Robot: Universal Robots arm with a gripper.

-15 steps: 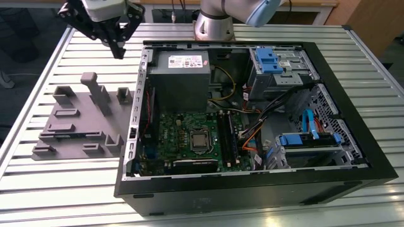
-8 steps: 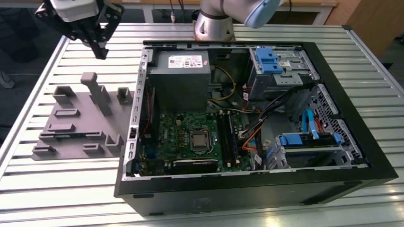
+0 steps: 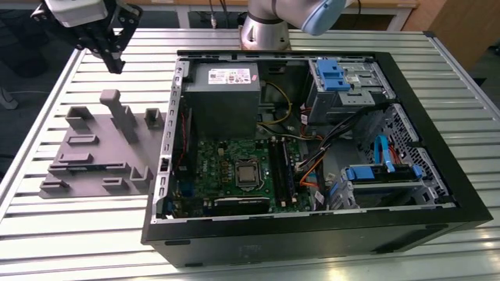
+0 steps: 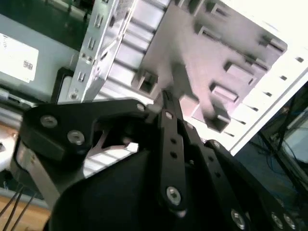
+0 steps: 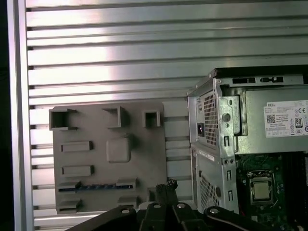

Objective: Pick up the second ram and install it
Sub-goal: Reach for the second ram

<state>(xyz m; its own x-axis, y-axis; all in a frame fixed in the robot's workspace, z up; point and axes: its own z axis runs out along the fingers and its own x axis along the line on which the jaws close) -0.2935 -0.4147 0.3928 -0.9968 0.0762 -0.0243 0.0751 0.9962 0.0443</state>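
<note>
While the hand (image 3: 116, 65) hangs in the air above the tabletop (image 3: 62, 234), we see that its two black fingers (image 5: 161, 192) are pressed together and hold nothing. In the exterior view the hand is up high, over the far end of the grey holder plate (image 3: 93, 146). It is on the exterior view's left of the open computer case (image 3: 312, 240). The fingers point down.

We find the second ram (image 5: 89, 187) in the first wrist view. It is the thin dark stick standing on its edge in a long slot of the grey holder plate, between two small grey blocks. The hand does not touch it.

We see the grey holder plate lying flat on the silver slats of the tabletop. It sits just beside the computer case, on the exterior view's left of it. A tall grey post (image 3: 117, 114) and some smaller blocks stick up from the plate.

The computer case lies on its side with its cover off, so we can look in. At the far end is a grey power box (image 3: 222, 93). Nearer to us is the green main board (image 3: 211, 170) with a square silver chip holder (image 3: 246, 173) in the middle. Long black slot rails (image 3: 280, 170) run just beside the chip holder, on the exterior view's right of it. Blue drive holders (image 3: 336, 73) sit further to the exterior view's right, with black and orange wires between them and the green main board.
</note>
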